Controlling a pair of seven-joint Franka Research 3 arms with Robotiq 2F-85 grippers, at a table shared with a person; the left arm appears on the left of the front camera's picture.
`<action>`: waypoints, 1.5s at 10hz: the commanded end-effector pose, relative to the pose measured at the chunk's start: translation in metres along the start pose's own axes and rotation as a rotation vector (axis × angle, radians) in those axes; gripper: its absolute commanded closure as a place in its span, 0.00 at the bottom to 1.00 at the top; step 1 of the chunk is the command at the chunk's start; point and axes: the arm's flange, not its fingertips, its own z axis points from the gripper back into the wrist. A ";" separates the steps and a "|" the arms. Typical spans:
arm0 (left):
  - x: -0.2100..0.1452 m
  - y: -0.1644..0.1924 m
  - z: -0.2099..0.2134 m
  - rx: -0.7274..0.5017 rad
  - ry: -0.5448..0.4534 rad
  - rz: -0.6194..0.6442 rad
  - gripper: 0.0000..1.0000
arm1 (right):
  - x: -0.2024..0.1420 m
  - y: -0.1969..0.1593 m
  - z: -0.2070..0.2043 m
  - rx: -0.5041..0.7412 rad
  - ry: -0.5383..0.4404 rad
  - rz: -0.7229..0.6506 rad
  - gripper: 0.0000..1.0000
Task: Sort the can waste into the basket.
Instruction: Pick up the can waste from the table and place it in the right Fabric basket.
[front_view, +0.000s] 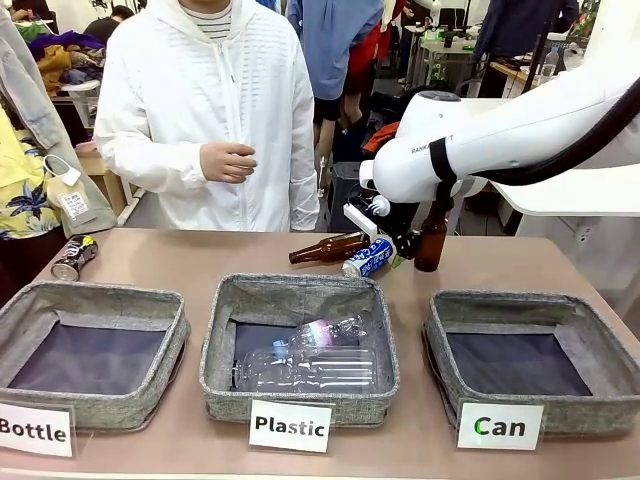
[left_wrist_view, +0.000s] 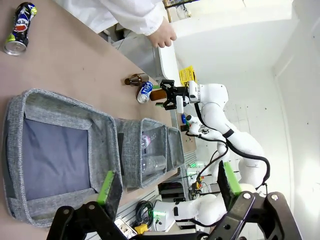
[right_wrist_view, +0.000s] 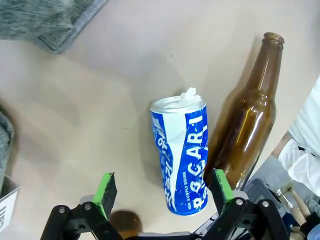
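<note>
The blue-and-white metal drink can (right_wrist_view: 182, 155) lies toppled near the table's (front_view: 200, 255) far edge, beside a brown glass bottle (right_wrist_view: 247, 120) — the right gripper (right_wrist_view: 164, 186) hangs over it, spread wide (empty), likely to straddle it for the grey fabric basket (front_view: 510, 298).

Bright, even indoor light w/ soft shadows on the tabletop (right_wrist_view: 100, 100); left wrist view's bkgd washed out, edges bent.

Reaches in with the right arm (front_view: 520, 120), wrist bent downward, right gripper (right_wrist_view: 162, 186) pointing down, fingers spread wide. Holds the left gripper (left_wrist_view: 166, 182) back, fingers likewise apart.
</note>
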 end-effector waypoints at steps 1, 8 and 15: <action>0.000 0.000 0.000 -0.018 -0.006 -0.019 0.00 | 0.004 0.008 0.019 -0.015 -0.029 0.030 0.00; 0.000 0.000 0.000 -0.018 -0.006 -0.019 0.00 | 0.064 0.296 0.251 -0.345 0.042 -0.472 0.00; 0.000 0.000 0.000 -0.018 -0.006 -0.019 0.00 | -0.038 0.480 0.166 -0.634 -0.404 -0.839 0.00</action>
